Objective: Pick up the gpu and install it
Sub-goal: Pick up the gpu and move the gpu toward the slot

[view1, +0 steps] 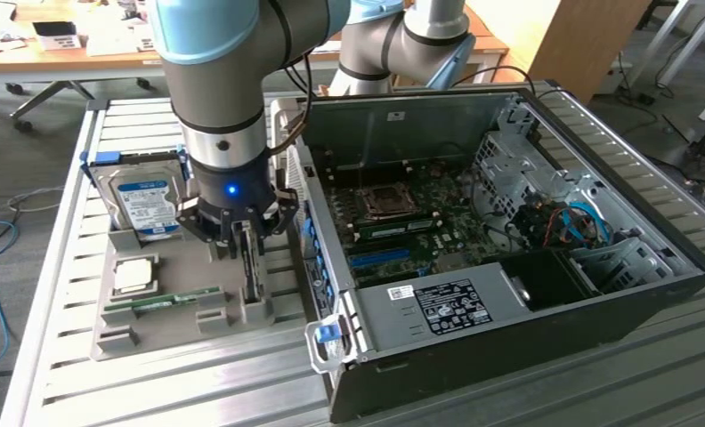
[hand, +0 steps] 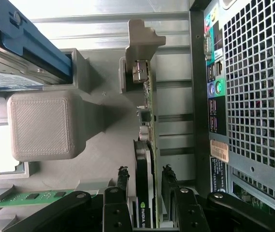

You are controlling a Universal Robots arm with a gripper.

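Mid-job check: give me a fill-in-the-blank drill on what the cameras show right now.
1. The gpu stands on ___ in the grey tray.
2. The hard drive at the tray's far end carries a ___ label.
3. The memory stick lying in the tray is ___.
4. The gripper has one finger on each side of the ___, without touching it.

Missing words: edge; blue; green; gpu

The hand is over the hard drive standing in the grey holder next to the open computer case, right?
Not the hard drive: the hand straddles the gpu, which stands on edge in the grey holder, as the wrist view shows. The hard drive stands elsewhere in that holder.
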